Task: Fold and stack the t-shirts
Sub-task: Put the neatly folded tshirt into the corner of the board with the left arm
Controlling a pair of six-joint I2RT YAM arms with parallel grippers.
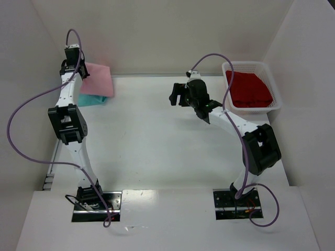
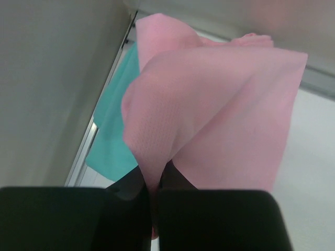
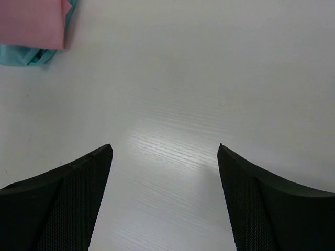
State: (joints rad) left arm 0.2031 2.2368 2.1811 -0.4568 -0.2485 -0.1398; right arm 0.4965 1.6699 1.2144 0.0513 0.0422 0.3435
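1. A white table (image 1: 157, 130) fills the walled work cell. It carries three t-shirts and one basket.
2. Two arms stand bolted at the table's near edge. The left arm (image 1: 68, 123) reaches to the far left corner, and the right arm (image 1: 246, 128) bends in over the middle of the table.
3. One white mesh basket (image 1: 279, 99) sits at the far right, against the wall.
4. The pink t-shirt (image 2: 220, 115), one of the three, is at the far left corner. It hangs in folds from a pinched edge, partly covering the teal one.
5. The red t-shirt (image 1: 250, 89) lies folded inside the basket, well apart from the other two.
6. The teal t-shirt (image 2: 112, 136) lies flat on the table under the pink one, with its left and near edges showing.
7. The left claw (image 2: 153, 193) is clenched tight on a fold of pink cloth, which bunches between its dark fingers (image 2: 125, 188).
8. The right claw (image 3: 163, 147) hangs released and spread wide above bare tabletop, holding and touching nothing.
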